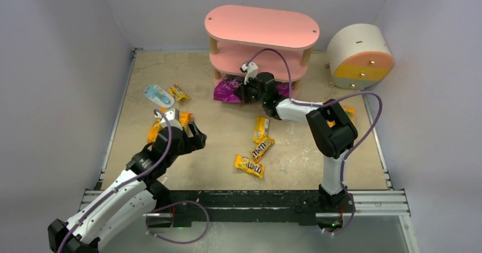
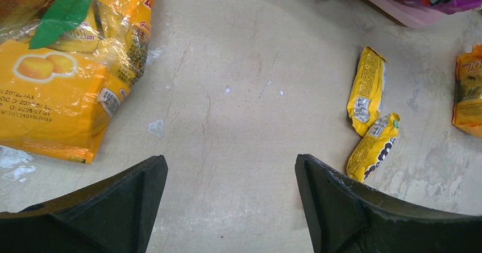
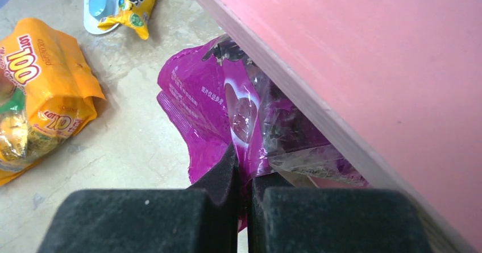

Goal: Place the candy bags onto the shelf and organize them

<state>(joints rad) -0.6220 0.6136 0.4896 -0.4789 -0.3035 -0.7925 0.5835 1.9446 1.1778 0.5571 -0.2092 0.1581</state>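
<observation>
While my right fingers (image 3: 142,219) pinch the purple bag (image 3: 193,94) at its edge under the shelf (image 3: 369,65), it looks slick and floppy; my left fingers (image 2: 96,207) gape, empty, beside an orange bag (image 2: 51,88).

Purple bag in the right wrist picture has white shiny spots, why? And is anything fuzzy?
Right wrist view: light bounces off the glossy purple candy bag, making white glare on its creases; the black padded fingers up close look slightly soft. Left wrist view: the crinkly orange candy bag glints too. Top external view: evenly lit, no harsh glare.
</observation>
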